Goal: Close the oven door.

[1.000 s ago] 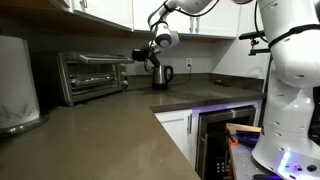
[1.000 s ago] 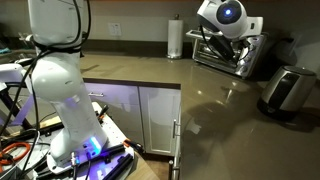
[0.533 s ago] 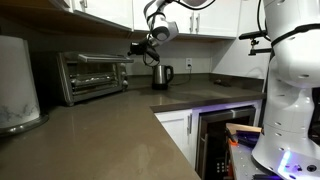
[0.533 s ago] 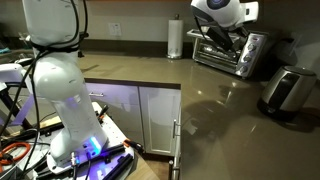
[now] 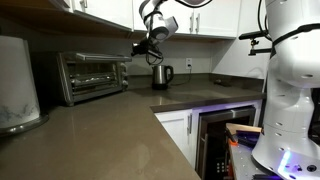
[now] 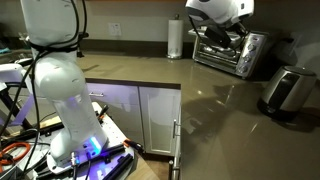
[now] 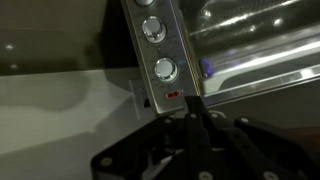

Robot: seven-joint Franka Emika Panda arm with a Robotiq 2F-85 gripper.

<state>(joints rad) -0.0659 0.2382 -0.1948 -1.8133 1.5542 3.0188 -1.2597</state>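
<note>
The stainless toaster oven stands on the counter, and its glass-fronted oven door point(image 5: 90, 75) is upright against the oven front in both exterior views point(image 6: 222, 55). In the wrist view the door glass and its silver frame point(image 7: 255, 45) lie right of the control panel with its round knobs point(image 7: 163, 68). My gripper point(image 5: 137, 48) hangs in the air just off the oven's knob-side upper corner point(image 6: 203, 32). Its dark fingers point(image 7: 195, 118) are pressed together, holding nothing and touching nothing.
A kettle point(image 5: 161, 75) stands behind the oven's knob side. A paper towel roll point(image 6: 175, 40) stands at the wall and the silver kettle point(image 6: 285, 92) sits nearer on the counter. A dark built-in appliance point(image 5: 225, 140) sits under the counter. In exterior view 1 the paper towel roll stands at the near end.
My gripper has risen a little. The oven door looks the same, upright.
</note>
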